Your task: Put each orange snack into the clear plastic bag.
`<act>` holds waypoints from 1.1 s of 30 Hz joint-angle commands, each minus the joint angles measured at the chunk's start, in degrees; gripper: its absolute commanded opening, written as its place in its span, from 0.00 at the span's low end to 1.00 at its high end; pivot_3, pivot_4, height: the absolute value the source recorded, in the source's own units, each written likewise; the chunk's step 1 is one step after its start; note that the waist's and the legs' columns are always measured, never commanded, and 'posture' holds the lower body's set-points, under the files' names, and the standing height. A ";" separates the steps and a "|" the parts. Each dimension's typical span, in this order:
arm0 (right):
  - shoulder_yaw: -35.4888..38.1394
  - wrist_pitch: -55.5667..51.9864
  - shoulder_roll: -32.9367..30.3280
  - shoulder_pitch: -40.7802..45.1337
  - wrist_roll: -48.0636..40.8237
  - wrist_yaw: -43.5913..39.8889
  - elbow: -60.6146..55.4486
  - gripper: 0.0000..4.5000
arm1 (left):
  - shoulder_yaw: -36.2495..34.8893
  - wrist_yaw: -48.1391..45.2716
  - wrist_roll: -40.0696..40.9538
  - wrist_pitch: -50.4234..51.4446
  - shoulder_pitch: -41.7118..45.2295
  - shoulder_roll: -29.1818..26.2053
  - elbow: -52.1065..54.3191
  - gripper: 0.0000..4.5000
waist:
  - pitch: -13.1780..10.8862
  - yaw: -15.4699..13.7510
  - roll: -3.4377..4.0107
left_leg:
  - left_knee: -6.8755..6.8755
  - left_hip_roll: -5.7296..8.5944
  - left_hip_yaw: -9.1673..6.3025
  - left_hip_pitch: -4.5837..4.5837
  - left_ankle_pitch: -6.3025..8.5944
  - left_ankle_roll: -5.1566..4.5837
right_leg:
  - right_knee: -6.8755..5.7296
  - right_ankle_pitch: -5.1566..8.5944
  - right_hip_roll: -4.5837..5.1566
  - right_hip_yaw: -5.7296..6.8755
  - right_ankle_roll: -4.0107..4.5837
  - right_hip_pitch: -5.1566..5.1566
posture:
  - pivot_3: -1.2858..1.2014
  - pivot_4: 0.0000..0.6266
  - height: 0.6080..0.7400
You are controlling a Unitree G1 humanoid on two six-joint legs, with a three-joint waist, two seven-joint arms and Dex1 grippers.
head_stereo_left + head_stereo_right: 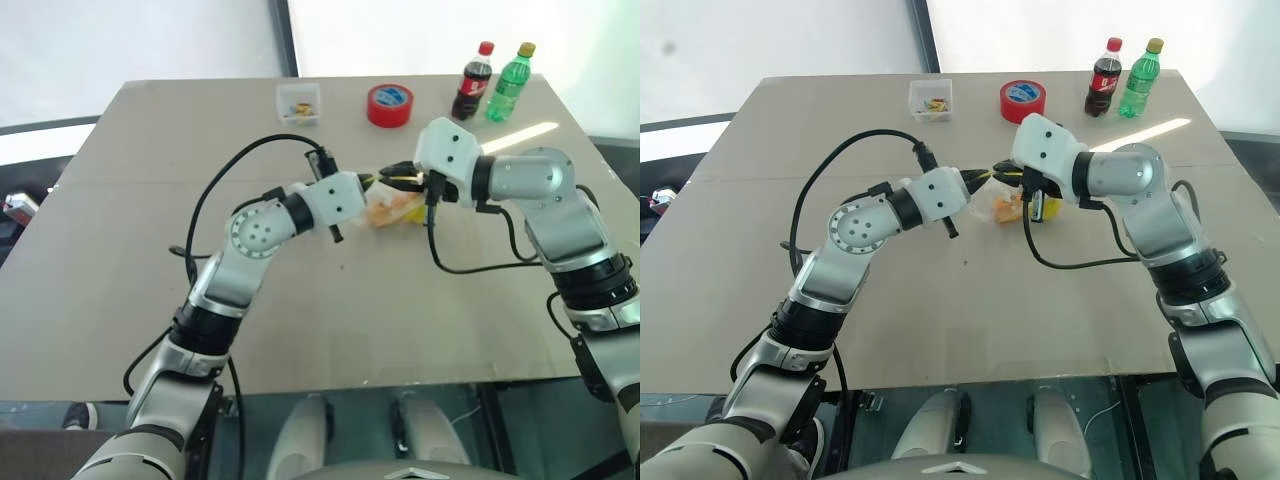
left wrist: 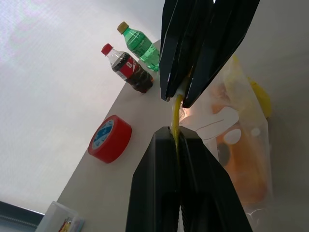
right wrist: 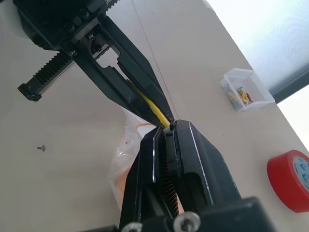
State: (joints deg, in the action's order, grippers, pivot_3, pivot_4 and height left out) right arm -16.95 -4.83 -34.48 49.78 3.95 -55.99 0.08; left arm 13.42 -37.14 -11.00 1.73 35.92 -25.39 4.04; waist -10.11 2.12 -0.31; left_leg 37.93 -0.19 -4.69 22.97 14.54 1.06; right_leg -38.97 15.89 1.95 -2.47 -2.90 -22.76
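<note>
The clear plastic bag (image 1: 397, 210) hangs just above the middle of the table by its yellow zip strip (image 2: 175, 113). My left gripper (image 1: 371, 181) is shut on the strip from the left. My right gripper (image 1: 397, 176) is shut on the same strip from the right, tip to tip with the left one. Orange snack (image 2: 244, 166) shows through the crinkly plastic, inside the bag; I cannot tell how many pieces. In the right wrist view the bag (image 3: 126, 151) droops below the two pairs of black fingers.
At the table's far edge stand a small clear box (image 1: 299, 102), a red tape roll (image 1: 389, 105), a cola bottle (image 1: 472, 82) and a green bottle (image 1: 509, 82). Black cables loop from both wrists over the tan table (image 1: 120, 260).
</note>
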 commanded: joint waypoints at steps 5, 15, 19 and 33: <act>3.84 1.05 -3.23 -0.91 0.86 1.45 1.30 0.02 | -4.12 2.17 0.37 -2.81 -1.91 -2.91 2.11 0.00 | 0.00 -0.01 0.00 | 0.00 0.00 0.01 0.00 0.00 0.00 | 0.00 0.00 0.01 -0.01 0.00 0.00 | 0.52 0.24 1.00; 5.29 2.85 -8.35 -2.73 1.58 2.98 4.83 0.02 | -8.27 8.80 -2.12 -11.52 -0.52 -9.03 -5.35 0.00 | 0.00 -0.03 0.00 | 0.01 0.00 0.02 0.00 0.00 0.00 | 0.00 0.00 0.01 -0.01 0.00 0.00 | 0.52 0.24 1.00; 5.85 3.67 -11.03 -3.11 2.45 3.60 7.08 0.02 | -8.60 9.29 -1.82 -13.47 -0.19 -10.13 -7.60 0.00 | 0.00 -0.05 0.00 | 0.01 0.00 0.03 0.00 0.00 0.00 | 0.01 0.00 0.01 -0.02 0.00 0.00 | 0.52 0.24 1.00; 4.23 5.13 -9.65 2.81 7.61 12.58 19.47 0.02 | -6.31 12.86 -1.93 -16.44 6.51 -4.82 -19.60 0.00 | -0.04 0.11 -0.03 | 0.04 0.00 0.05 -0.03 0.00 -0.01 | -0.07 0.00 0.00 -0.03 0.00 0.01 | 0.52 0.24 1.00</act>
State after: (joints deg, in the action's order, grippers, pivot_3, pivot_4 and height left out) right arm -14.01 -1.12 -44.25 48.70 7.01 -49.91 13.14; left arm 9.68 -28.33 -12.40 -13.48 38.20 -30.07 -11.52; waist -10.14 2.22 -0.34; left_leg 38.09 -0.18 -4.60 22.92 14.54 1.06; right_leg -39.16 15.88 1.95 -2.52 -2.91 -22.75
